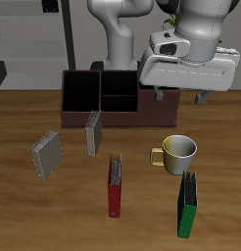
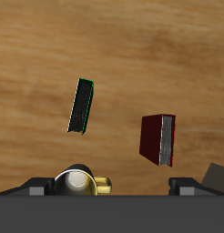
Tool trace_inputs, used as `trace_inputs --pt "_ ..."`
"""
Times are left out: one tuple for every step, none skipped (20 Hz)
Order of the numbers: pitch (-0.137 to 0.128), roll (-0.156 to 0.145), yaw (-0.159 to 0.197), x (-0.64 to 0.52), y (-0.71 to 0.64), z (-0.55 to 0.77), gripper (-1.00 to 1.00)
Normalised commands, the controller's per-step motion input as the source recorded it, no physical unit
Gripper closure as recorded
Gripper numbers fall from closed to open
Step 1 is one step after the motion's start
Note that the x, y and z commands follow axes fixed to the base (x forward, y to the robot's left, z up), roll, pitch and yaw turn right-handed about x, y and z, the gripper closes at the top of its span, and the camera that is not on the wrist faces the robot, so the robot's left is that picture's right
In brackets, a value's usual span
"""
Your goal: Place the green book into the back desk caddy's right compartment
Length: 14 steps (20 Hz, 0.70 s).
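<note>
The green book (image 1: 188, 206) stands near the table's front edge, in front of a mug; its green cover and dark edge also show in the wrist view (image 2: 81, 106). The back desk caddy (image 1: 101, 120) is a long brown box at the back. Three of its cells are visible and empty, and my hand covers the far end cell. I cannot tell which end is the right compartment. My gripper (image 1: 180, 98) (image 2: 114, 187) hangs open and empty high above the mug and caddy end, well apart from the book.
A yellowish mug (image 1: 178, 154) (image 2: 79, 182) stands between the caddy and the green book. A red book (image 1: 115, 186) (image 2: 157, 139) stands mid-table. Two grey books (image 1: 46, 154) (image 1: 93, 132) stand near the caddy's front.
</note>
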Motion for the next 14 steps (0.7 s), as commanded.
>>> trace_inputs --pt "-0.052 0.046 0.014 0.29 0.21 -0.06 -1.0" --pt "-0.043 0.011 0.017 0.32 0.15 -0.06 -1.0" --pt "-0.02 0.057 -0.014 0.31 0.24 -0.11 -1.0" --pt "-0.067 0.004 0.12 0.31 0.16 -0.1 -1.0" --pt "0.01 0.065 -0.056 0.35 0.2 -0.17 -1.0" --pt "0.0 0.0 0.0 -0.19 0.0 0.02 -1.0" --pt "0.009 0.081 0.061 0.38 0.24 -0.2 -1.0" --pt "-0.044 -0.035 -0.01 0.27 0.06 -0.16 -1.0" --pt "-0.043 0.075 -0.047 0.32 0.17 -0.21 -1.0" --pt "-0.007 0.004 0.045 0.08 0.05 -0.13 -1.0" --pt "-0.015 -0.039 -0.062 0.55 -0.01 -0.43 -1.0" --pt "0.001 0.09 -0.051 0.32 0.1 -0.38 -1.0" --pt "0.008 0.003 -0.008 0.3 -0.04 -0.41 -1.0" --pt "-0.074 0.087 -0.144 0.22 0.08 -0.41 -1.0"
